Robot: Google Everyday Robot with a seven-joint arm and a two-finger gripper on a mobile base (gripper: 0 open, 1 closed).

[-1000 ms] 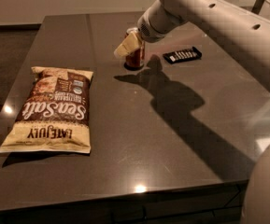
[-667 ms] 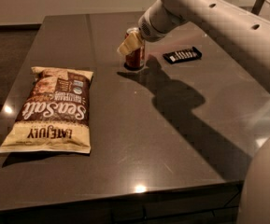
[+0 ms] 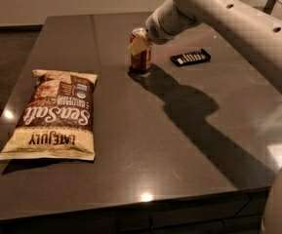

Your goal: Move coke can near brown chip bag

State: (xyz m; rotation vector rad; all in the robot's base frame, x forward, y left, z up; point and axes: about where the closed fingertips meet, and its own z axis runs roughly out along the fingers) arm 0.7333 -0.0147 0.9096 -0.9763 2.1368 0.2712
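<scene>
The coke can point(image 3: 141, 60) is a small red can with a silver top. It stands upright on the dark table point(image 3: 179, 130), at the far middle. My gripper point(image 3: 139, 44) reaches in from the upper right and is right at the can's top, covering part of its upper front. The brown chip bag point(image 3: 56, 113) lies flat at the table's left, with "Sea Salt" lettering and cream-yellow ends. It is well apart from the can, to the can's near left.
A flat black rectangular object point(image 3: 190, 57) lies on the table just right of the can. My arm point(image 3: 228, 18) crosses the upper right and casts a long shadow over the table's right half. The table's front edge point(image 3: 130, 206) is near the bottom.
The gripper and the can stay in almost the same place at the far middle of the table. The bag and the black object have not moved.
</scene>
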